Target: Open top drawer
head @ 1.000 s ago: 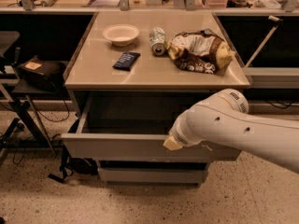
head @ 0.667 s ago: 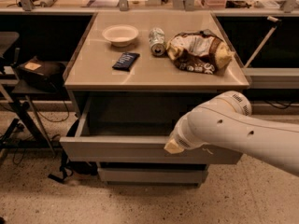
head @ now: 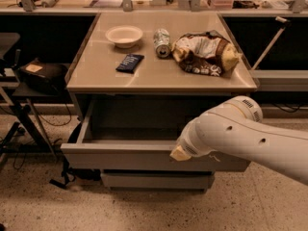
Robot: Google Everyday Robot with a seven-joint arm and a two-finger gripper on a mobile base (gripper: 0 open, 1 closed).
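Note:
The top drawer (head: 125,159) is a wide grey front panel under the tan table top (head: 159,76). It stands pulled out toward me, and its dark inside (head: 130,121) shows. Small pale scratch marks (head: 212,158) sit on the panel right of centre. My white arm (head: 240,134) reaches in from the right and covers the drawer's right part. My gripper (head: 178,153) is at the arm's tip, right at the drawer's upper front edge. Only its pale end shows.
On the table top lie a white bowl (head: 124,35), a dark packet (head: 130,62), a tipped can (head: 162,42) and a crumpled chip bag (head: 204,53). A shorter grey drawer front (head: 154,179) sits below. A black stand (head: 29,95) with cables is at the left.
The top drawer has slid a little further out toward me, and the arm's tip has moved with its front edge.

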